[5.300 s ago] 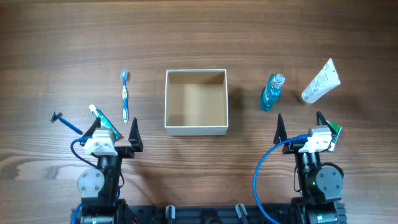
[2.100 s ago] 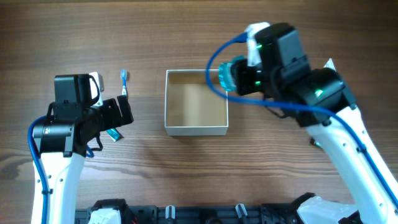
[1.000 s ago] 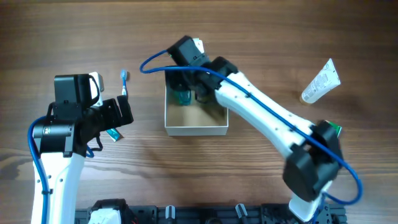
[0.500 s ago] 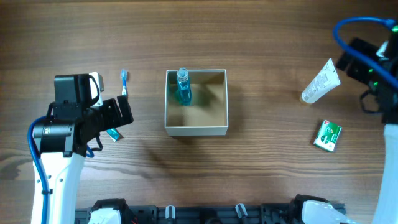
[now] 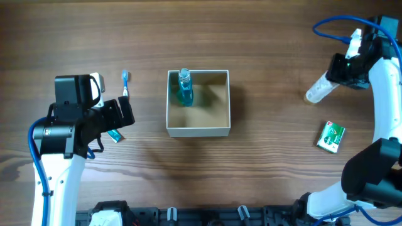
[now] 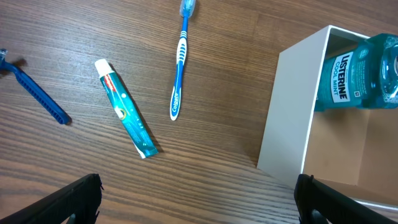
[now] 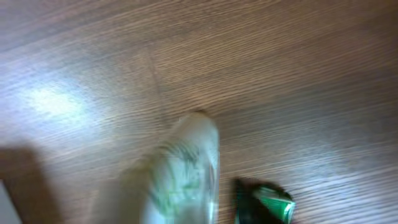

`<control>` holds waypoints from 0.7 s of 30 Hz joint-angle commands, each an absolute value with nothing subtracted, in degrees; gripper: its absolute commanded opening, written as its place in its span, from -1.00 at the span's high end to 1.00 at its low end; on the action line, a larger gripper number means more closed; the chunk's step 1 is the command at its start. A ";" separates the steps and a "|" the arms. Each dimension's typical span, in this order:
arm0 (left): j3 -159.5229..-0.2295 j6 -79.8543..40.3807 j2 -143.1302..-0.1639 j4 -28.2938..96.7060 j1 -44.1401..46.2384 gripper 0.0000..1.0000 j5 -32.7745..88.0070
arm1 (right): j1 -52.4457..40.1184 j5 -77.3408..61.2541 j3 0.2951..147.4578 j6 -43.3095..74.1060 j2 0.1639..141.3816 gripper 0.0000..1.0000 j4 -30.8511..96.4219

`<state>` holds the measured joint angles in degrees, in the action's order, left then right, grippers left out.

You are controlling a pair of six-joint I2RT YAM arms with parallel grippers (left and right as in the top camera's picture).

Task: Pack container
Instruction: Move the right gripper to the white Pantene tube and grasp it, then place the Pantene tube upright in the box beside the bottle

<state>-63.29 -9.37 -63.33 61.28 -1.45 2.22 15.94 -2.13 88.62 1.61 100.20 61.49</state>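
the dark wood-grain table (image 5: 264, 37) carries six things directly. ahead of the left gripper (image 6: 198, 202), whose jaws stand wide apart, a teal toothpaste tube (image 6: 124, 107) lies nearest, a little left of the gap, its white cap pointing away. a blue-and-white toothbrush (image 6: 180, 62) lies just right of it, not touching, bristle end farthest. a blue razor (image 6: 37, 93) lies out beyond the left jaw. the container (image 6: 289, 118) sits ahead of the right jaw. across the table a white tube (image 5: 316, 90) stands upright on its cap, the other end under the right gripper (image 5: 344, 68) — contact cannot be told. a green packet (image 5: 330, 137) lies robot-side of those jaws, apart from the tube.
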 commanded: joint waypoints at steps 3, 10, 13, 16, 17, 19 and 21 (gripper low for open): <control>-64.36 -9.89 -63.40 61.10 -1.06 -0.99 1.65 | 15.55 -3.60 88.60 1.72 100.40 0.91 62.63; -64.36 -9.89 -63.40 61.10 -1.06 -1.00 1.65 | 9.91 -5.85 90.98 5.08 86.54 0.92 66.04; -64.36 -9.89 -63.40 61.10 -1.06 -1.00 1.65 | -0.60 -5.41 97.06 10.83 79.35 0.92 71.75; -64.36 -9.89 -63.40 61.12 -1.06 -1.00 1.65 | -16.93 -2.28 105.45 16.97 78.98 0.91 74.46; -64.36 -9.89 -63.40 61.12 -1.06 -1.00 1.65 | -21.47 -0.05 105.86 18.98 79.55 0.92 73.89; -64.36 -9.89 -63.40 61.12 -1.06 -1.00 1.65 | -27.94 2.39 105.86 21.65 82.13 0.92 72.82; -64.36 -9.89 -63.40 61.12 -1.06 -1.00 1.65 | -33.26 4.99 105.86 24.82 86.78 0.92 71.70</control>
